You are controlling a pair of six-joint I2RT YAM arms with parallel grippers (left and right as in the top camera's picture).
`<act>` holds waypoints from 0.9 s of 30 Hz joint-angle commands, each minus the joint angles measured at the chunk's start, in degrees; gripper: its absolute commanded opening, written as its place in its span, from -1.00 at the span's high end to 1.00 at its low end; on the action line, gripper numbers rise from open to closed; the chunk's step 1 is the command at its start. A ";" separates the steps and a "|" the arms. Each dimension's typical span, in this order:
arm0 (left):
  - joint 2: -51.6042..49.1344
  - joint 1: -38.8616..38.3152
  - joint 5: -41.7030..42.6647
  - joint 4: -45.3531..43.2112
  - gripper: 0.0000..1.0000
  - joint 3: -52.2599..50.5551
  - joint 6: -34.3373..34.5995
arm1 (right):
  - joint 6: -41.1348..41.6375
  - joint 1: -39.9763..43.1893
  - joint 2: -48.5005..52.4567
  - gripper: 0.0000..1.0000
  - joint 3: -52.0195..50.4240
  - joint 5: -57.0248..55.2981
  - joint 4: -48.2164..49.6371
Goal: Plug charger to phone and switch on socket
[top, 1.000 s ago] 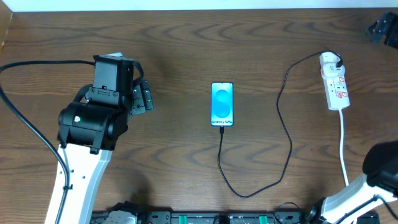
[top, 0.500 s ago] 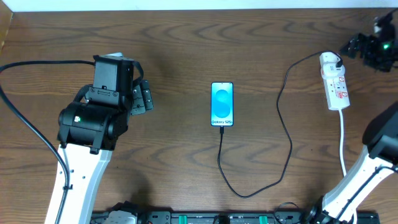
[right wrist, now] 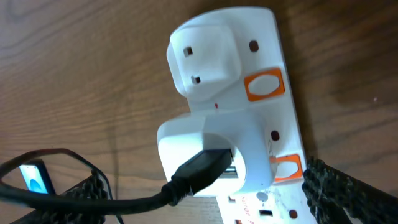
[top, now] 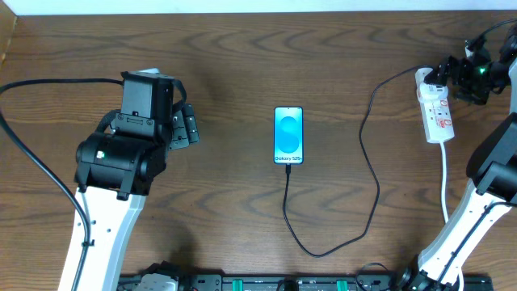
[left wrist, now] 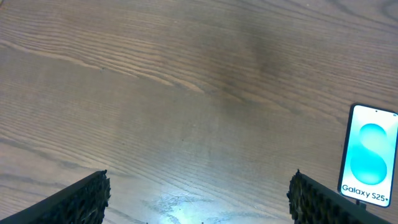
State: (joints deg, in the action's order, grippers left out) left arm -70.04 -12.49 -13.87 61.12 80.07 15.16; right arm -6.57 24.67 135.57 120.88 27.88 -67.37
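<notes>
Socket lies far right on the counter, long axis front-to-back. Right gripper, jaws apart and empty, hangs over its far end. Left gripper, jaws apart, well away.

Wood-grain table, phone at right edge (blue screen lit), left tool with fingertips wide apart

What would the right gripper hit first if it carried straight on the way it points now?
Probably the white plug seated in the socket, about where the charger enters it: the right gripper, jaws open, frames it in the wrist view. How near it is cannot be told.
</notes>
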 commanded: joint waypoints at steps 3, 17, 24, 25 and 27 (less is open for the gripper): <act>-0.04 -0.07 -0.52 0.13 -0.84 0.31 -0.31 | -0.81 -1.31 0.52 -0.98 -1.97 0.98 1.81; -0.04 -0.07 -0.52 0.13 -0.84 0.31 -0.31 | -0.76 -4.96 0.52 -0.99 -8.37 -0.28 4.85; -0.04 -0.07 -0.52 0.13 -0.83 0.31 -0.31 | -0.57 -5.27 0.52 -0.98 -9.25 -1.60 5.27; -0.04 -0.07 -0.52 0.13 -0.83 0.31 -0.31 | -0.57 -5.27 0.50 -0.98 -9.14 -2.71 5.60; -0.04 -0.07 -0.52 0.13 -0.83 0.31 -0.31 | -0.57 -5.22 0.50 -0.99 -8.52 -6.01 5.88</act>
State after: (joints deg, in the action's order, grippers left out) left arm -70.04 -12.49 -13.87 61.12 80.07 15.16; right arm -7.01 21.26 134.58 114.02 24.03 -60.93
